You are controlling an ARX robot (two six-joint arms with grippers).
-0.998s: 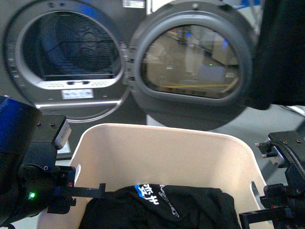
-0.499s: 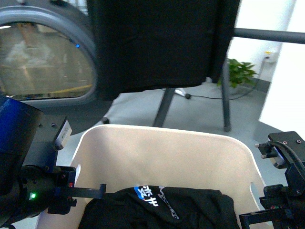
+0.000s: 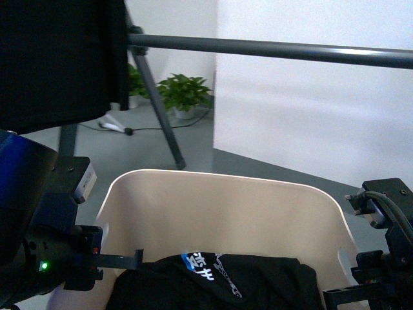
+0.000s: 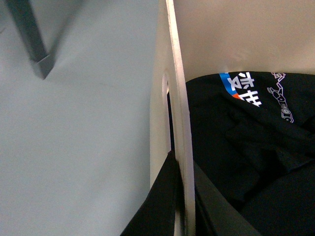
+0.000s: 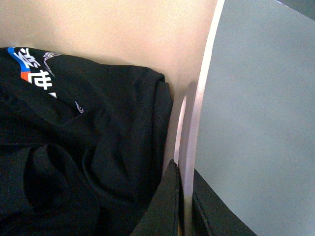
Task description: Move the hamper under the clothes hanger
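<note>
- Front view alone: clothes hanger (image 3: 271, 48) bar high beyond the hamper (image 3: 226, 206).
- Wrist views alone: left gripper (image 4: 183, 196), right gripper (image 5: 186, 201), jaws pinching the hamper's side walls.

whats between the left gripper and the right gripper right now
The hamper, with a black garment piled inside; the front view shows it. The left gripper and right gripper each clamp a side wall.
</note>
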